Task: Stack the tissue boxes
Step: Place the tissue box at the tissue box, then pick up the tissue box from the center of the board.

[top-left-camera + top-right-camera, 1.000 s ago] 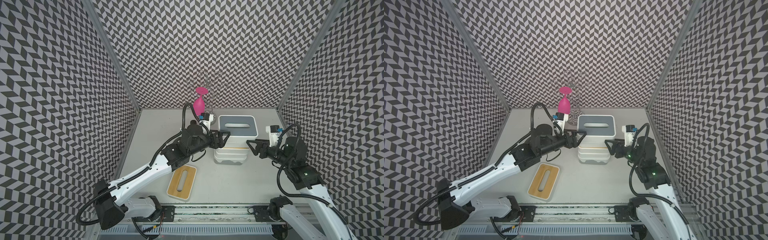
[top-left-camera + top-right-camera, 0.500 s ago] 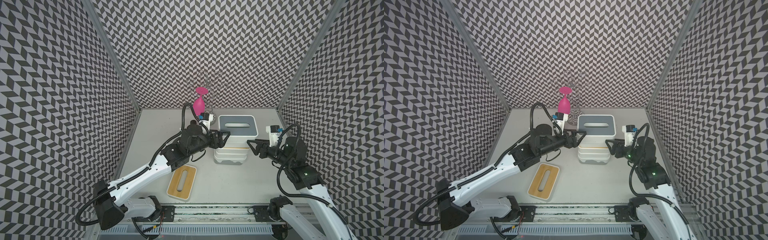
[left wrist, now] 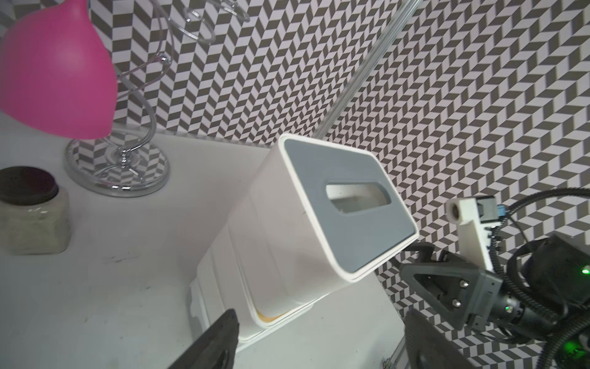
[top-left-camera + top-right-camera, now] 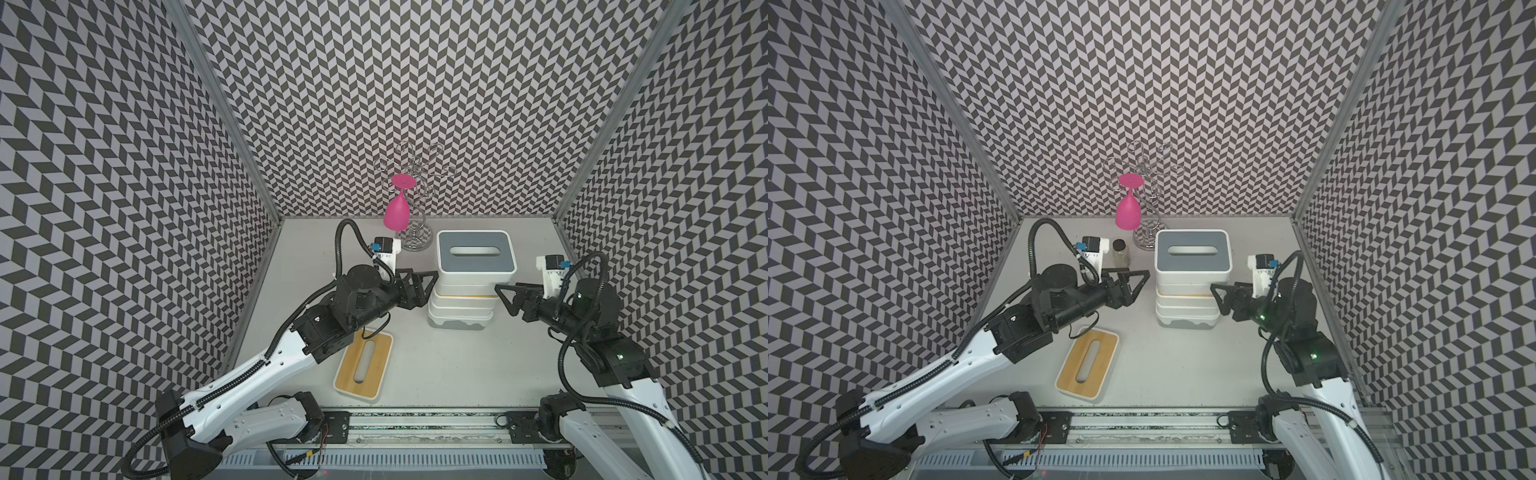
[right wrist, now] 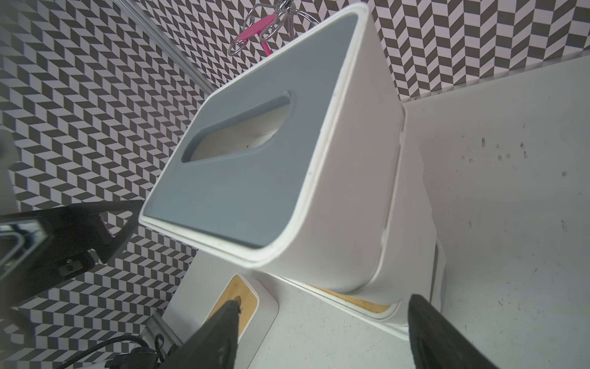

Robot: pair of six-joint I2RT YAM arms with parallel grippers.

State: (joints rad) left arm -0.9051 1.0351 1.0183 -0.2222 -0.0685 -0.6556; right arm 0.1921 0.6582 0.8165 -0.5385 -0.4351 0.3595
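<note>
Though flanked by left claw (image 4: 428,289) and right claw (image 4: 505,300), both spread apart and gripping nothing, probably guarding alignment: stack (image 4: 462,309), centre-far, grey box (image 4: 476,254) topmost. Loose on surface (image 4: 457,374), near-left: tan box (image 4: 349,365), presumably next up.

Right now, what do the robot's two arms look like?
Both the left arm and the right arm have white lower shells and black upper joints. A black ribbed cable loops along each. Each ends in black, triangle-shaped jaws and carries a small white camera block with a blue part. A green light glows on the right arm.
</note>
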